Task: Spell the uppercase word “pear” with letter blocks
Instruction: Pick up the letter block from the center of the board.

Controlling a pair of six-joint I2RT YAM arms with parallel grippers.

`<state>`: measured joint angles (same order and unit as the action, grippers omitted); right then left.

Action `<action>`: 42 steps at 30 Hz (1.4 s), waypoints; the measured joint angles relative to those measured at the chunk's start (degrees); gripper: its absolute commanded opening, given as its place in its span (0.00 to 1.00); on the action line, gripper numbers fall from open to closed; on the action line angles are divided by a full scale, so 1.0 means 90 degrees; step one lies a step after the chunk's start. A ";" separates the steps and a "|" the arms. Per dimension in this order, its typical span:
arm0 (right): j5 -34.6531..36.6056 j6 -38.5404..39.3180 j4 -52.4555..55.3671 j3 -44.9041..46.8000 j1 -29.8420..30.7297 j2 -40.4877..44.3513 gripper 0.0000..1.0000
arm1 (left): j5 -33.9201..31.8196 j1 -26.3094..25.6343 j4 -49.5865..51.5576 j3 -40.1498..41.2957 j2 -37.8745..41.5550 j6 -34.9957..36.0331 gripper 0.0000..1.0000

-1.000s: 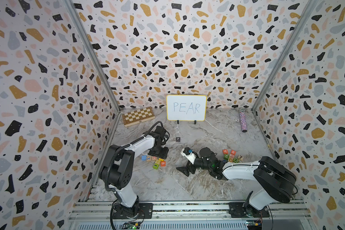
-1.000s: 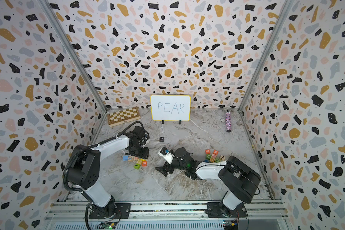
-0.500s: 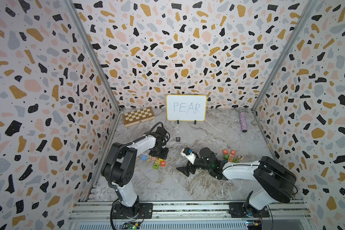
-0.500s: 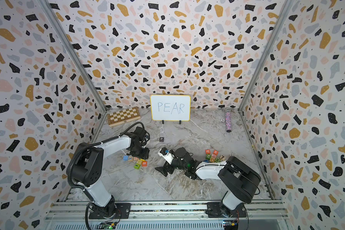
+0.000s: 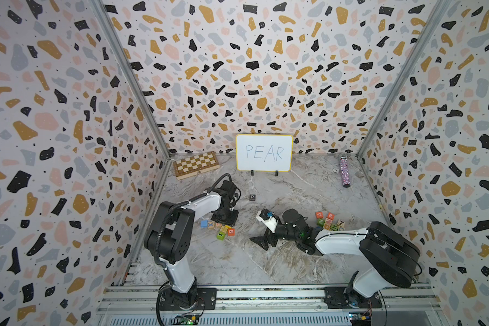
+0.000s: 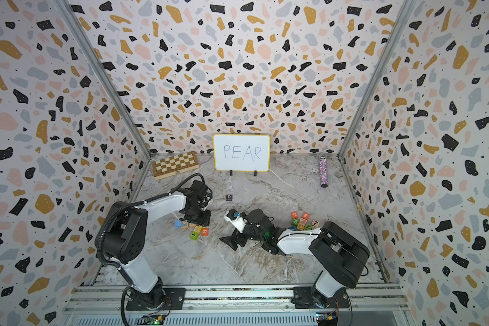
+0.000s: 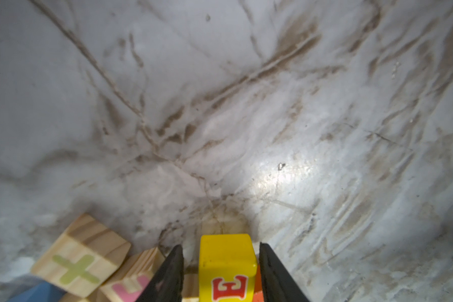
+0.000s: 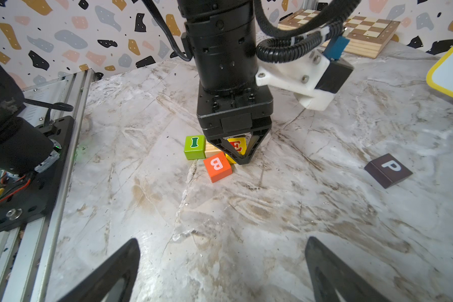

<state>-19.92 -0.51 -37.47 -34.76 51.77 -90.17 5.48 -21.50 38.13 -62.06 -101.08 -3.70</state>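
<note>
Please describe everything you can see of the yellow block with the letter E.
The yellow E block is a small glossy cube with rounded edges and a red E on its upper face. It sits on the marble tabletop, close beside the orange B block and plain-wood blocks. The left gripper straddles it: one of the fingers lies almost against its side, while a narrow gap shows at the other.

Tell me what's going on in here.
The left arm has its jaws astride the yellow wooden cube with a red E, not yet clamped. The black P cube sits alone before the PEAR whiteboard. The orange-red A and R cubes lie in the cluster beside the right arm, which hangs low, jaws open.
</note>
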 measured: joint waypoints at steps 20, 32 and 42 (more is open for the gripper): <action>0.0000 -0.0002 0.0024 -0.0036 0.0002 -0.0083 0.99 | -0.0070 -0.0032 0.0119 -0.0002 -0.0083 -0.0066 0.32; 0.0131 -0.0005 0.0032 -0.0036 0.0012 -0.0083 0.99 | -0.0175 -0.0046 0.0104 0.0000 -0.0080 -0.0066 0.21; 0.0311 -0.0058 0.0090 -0.0036 0.0002 -0.0063 0.99 | -0.0192 -0.0046 0.0085 0.0024 -0.0049 -0.0112 0.20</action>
<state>-17.12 -1.04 -36.67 -35.09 51.79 -90.74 3.75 -21.91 38.89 -61.84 -101.51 -4.71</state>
